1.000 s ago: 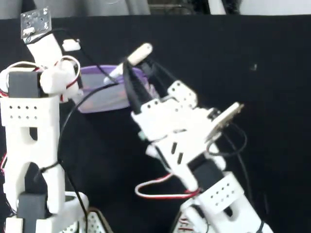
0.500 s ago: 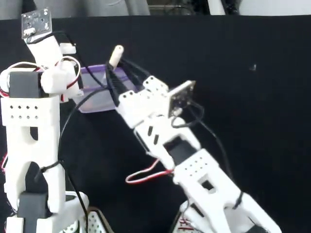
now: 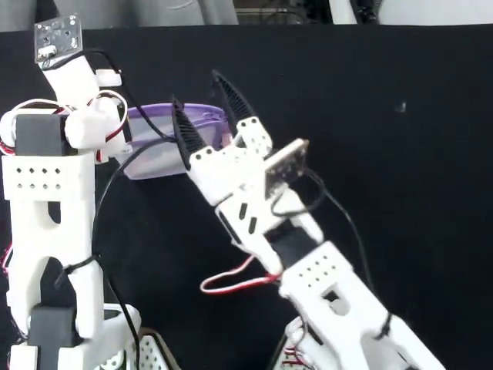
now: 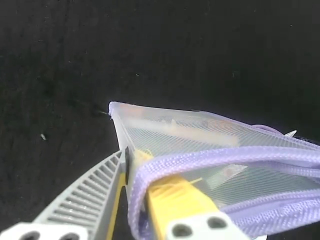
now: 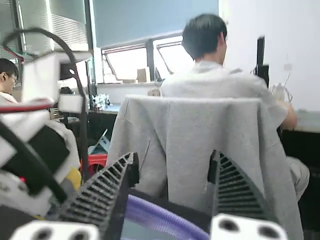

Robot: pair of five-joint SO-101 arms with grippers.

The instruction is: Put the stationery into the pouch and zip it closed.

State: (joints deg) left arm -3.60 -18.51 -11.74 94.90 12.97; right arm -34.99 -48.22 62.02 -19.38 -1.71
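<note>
- One black tabletop [image 3: 400, 200] carries everything.
- One pouch [image 3: 166, 158], see-through with a purple zip rim, sits toward the far left corner of the tabletop. Its mouth is unzipped and gapes.
- Through the pouch wall [image 4: 210, 150] the left wrist view shows one long pale piece of stationery [image 4: 200, 132] lying inside. Other shapes lie deeper in, too faint to count.
- Two hands are at the pouch.
- The left hand [image 4: 132, 165] is clamped on the pouch's rim at one end, with its yellow finger inside the mouth and its grey ribbed finger outside against the wall.
- The right hand [image 3: 206, 108] is partly open and holds nothing. Its two black fingers point up and away, just above the pouch's mouth.
- From its own wrist view, the right hand [image 5: 172, 180] has the purple rim [image 5: 165, 217] just beneath its fingers.
</note>
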